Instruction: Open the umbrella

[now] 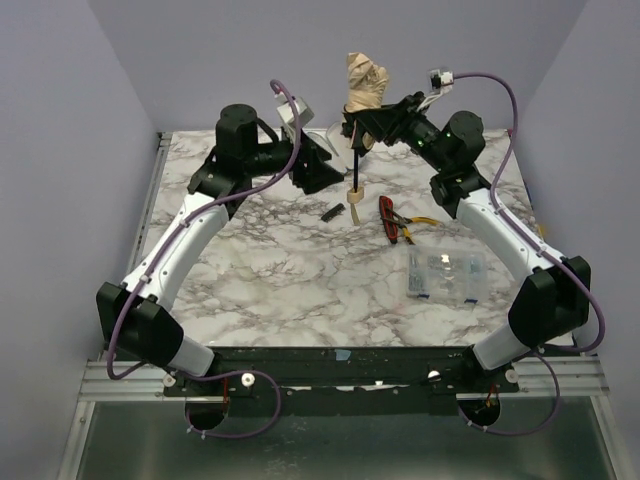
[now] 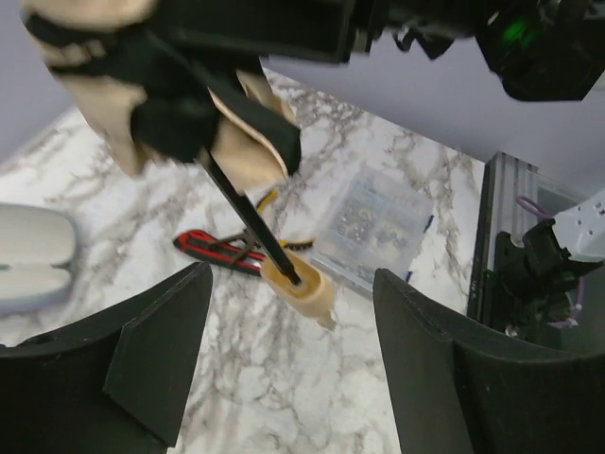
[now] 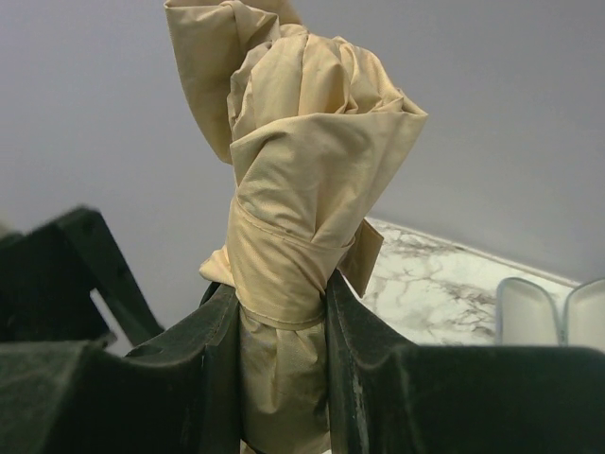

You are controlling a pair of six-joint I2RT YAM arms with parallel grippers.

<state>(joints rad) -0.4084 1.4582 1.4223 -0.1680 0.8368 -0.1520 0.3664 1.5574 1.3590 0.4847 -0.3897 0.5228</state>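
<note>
The umbrella is folded and held upright above the back of the table. Its tan canopy (image 1: 365,85) is bunched and strapped, its thin black shaft (image 1: 354,160) hangs down, and its beige knob handle (image 1: 355,190) is well above the marble. My right gripper (image 1: 362,118) is shut on the folded canopy (image 3: 302,170), with the jaws pressing on both sides below the strap (image 3: 282,317). My left gripper (image 1: 318,165) is open and empty. In the left wrist view the handle (image 2: 301,284) hangs beyond and between its fingers (image 2: 161,350), apart from both.
A red-handled tool (image 1: 392,218) lies right of the handle, and a clear plastic box (image 1: 447,272) lies nearer the right arm. A small black item (image 1: 333,212) lies left of the handle. A pale open case with two rounded halves lies at the back, also in the right wrist view (image 3: 548,312).
</note>
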